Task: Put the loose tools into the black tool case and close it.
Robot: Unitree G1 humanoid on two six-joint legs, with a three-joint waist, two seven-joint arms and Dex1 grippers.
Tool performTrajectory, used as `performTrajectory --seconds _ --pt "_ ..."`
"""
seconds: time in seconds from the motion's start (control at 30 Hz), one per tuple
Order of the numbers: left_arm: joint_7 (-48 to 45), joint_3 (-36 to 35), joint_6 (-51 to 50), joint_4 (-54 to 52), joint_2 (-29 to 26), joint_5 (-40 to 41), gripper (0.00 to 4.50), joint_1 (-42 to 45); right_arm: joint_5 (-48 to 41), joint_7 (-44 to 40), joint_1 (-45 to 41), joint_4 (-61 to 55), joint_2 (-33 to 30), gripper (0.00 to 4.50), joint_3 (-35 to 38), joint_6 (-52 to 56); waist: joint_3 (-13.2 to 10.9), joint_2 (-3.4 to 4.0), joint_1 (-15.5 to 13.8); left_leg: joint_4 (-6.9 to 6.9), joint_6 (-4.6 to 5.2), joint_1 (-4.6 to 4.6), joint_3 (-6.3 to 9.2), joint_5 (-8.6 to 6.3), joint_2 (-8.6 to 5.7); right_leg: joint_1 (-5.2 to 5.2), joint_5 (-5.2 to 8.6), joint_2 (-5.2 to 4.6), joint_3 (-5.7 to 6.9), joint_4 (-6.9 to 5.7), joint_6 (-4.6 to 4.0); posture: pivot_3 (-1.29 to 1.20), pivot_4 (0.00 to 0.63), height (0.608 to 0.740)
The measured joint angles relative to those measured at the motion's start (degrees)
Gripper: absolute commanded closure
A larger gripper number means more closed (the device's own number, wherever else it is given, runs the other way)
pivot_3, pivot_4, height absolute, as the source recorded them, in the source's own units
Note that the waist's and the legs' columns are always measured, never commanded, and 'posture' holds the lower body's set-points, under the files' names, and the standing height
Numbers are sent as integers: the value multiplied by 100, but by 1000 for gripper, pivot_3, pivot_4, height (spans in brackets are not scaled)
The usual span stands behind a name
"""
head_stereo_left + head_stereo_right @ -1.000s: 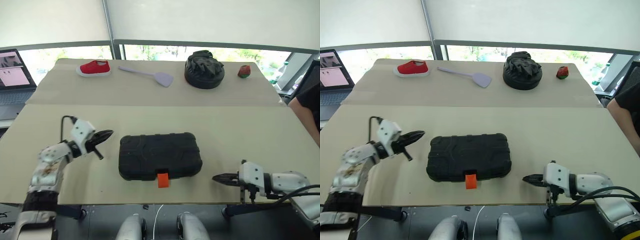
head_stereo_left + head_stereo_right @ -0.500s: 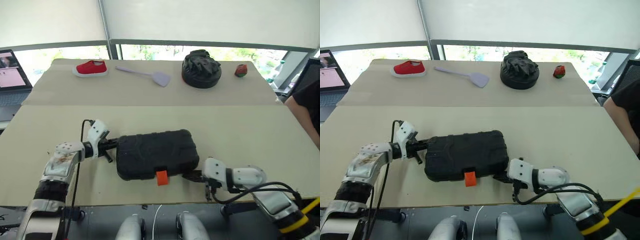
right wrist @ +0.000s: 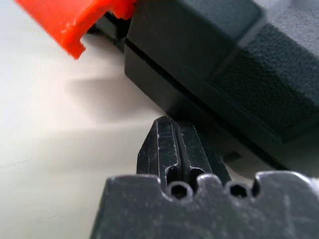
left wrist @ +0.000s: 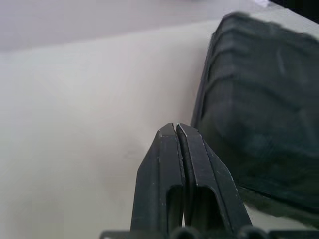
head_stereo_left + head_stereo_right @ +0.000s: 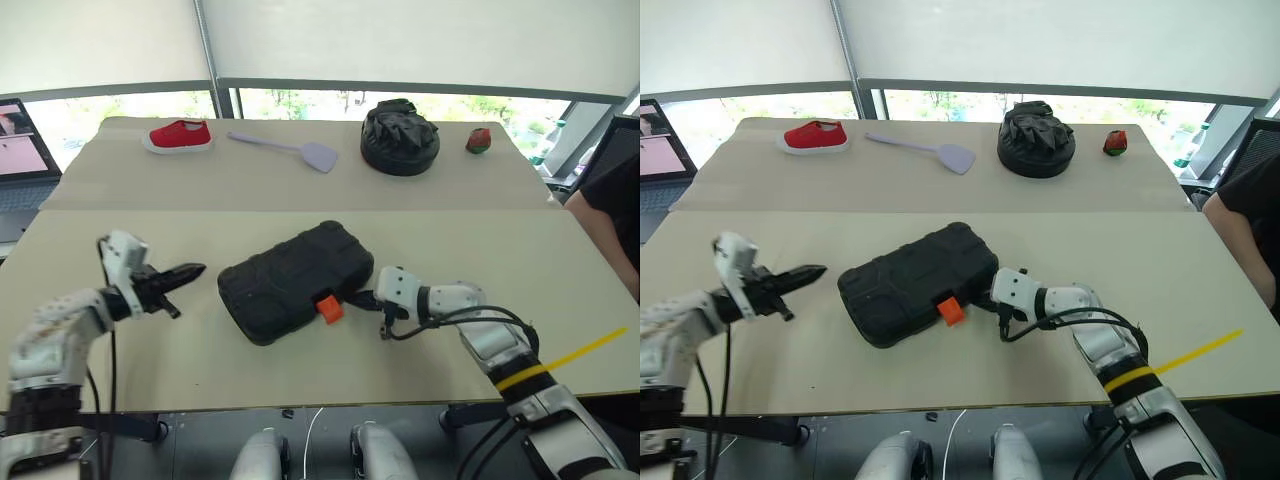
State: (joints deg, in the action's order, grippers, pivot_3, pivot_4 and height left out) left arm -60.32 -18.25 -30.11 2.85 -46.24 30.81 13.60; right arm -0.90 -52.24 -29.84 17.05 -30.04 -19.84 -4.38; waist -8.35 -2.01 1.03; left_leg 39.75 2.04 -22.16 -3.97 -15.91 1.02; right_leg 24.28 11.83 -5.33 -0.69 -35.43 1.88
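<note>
Rotated case (image 5: 290, 281); right end effector (image 5: 358, 297) seemingly touching.

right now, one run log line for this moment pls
case: closed, lying skewed on table | latch: toward right claw | right claw: shut, tip at case edge | left claw: shut, apart from case

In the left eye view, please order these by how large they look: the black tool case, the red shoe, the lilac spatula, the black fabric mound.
1. black tool case, nearest the camera
2. black fabric mound
3. and 4. lilac spatula and red shoe: they look alike; the spatula is longer, the shoe bulkier.
</note>
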Motion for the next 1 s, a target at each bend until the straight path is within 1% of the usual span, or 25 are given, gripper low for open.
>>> performTrajectory --seconds 0.07,0.13,0.2,0.27,0.33,0.37,0.4,0.5,0.57,0.63,0.7,0.83,1.0 --pt "-118 79 -31 -180 -26 68 4392 26 18 -6 -33 104 -17 4500 56 -65 -3 4 -47 1 0 -5 1 0 -6 0 1 -8 6 2 2 0 150 740" --pt "-142 322 -107 -252 74 87 4392 268 -3 -66 7 85 -92 4500 111 -82 -3 3 -99 8 0 -17 7 1 -9 -1 1 -7 12 8 3 0 150 740" --pt "-220 893 -26 -311 213 -105 4392 919 -238 -322 383 -376 -391 4500 297 161 -4 2 -206 15 -3 -33 28 4 -21 -8 -1 -5 17 17 5 0 150 740" --pt "-280 1403 162 -311 313 -401 4392 1533 -511 -567 755 -915 -608 4500 420 468 -2 0 -243 17 -1 -37 27 3 -20 -9 -2 5 12 26 6 0 150 740" --pt "-301 1767 279 -246 511 -612 4392 1987 -719 -657 1062 -1376 -682 4500 506 794 0 3 -199 15 1 -40 26 1 -28 -9 -3 9 7 26 8 0 150 740" --pt "-301 1922 334 -151 673 -691 4392 2149 -758 -662 1206 -1580 -712 4500 537 938 0 4 -151 15 1 -38 24 2 -26 -8 -3 13 2 27 8 0 150 740" --pt "-298 2170 392 28 950 -820 4392 2363 -854 -664 1433 -1844 -772 4500 582 1115 0 4 -128 14 2 -37 27 1 -25 -8 -3 18 3 32 9 0 150 740" --pt "-314 2652 418 352 1223 -1095 4392 2514 -941 -631 1668 -2242 -769 4500 599 1361 -1 4 -43 12 3 -37 29 2 -21 -1 -1 28 -2 32 7 0 150 740" --pt "-315 3117 517 666 1312 -1519 4392 2610 -941 -540 1801 -2477 -727 4500 618 1495 -1 4 -23 12 3 -35 30 2 -18 -2 0 36 -4 32 7 0 150 740" --pt "-245 3388 610 767 1427 -1816 4392 2718 -940 -418 1854 -2646 -619 4500 619 1629 0 2 -35 15 3 -35 36 2 -17 -7 1 37 -4 33 8 0 150 740" --pt "-182 3505 510 664 1435 -1946 4392 2731 -931 -378 1838 -2806 -565 4500 607 1693 3 8 -45 14 5 -26 32 0 -20 -14 3 29 -11 31 12 0 150 740" --pt "-156 3460 113 174 1426 -1920 4392 2434 -838 -340 1764 -3073 -495 4500 452 1789 18 11 -42 13 9 -13 32 -3 -17 -24 6 28 -11 29 16 0 150 740" --pt "-83 3414 -122 -92 1507 -1856 4392 2270 -707 -221 1480 -3019 -296 4500 308 1856 37 16 -87 15 9 -10 32 -2 -19 -29 6 25 -10 28 17 0 150 740"
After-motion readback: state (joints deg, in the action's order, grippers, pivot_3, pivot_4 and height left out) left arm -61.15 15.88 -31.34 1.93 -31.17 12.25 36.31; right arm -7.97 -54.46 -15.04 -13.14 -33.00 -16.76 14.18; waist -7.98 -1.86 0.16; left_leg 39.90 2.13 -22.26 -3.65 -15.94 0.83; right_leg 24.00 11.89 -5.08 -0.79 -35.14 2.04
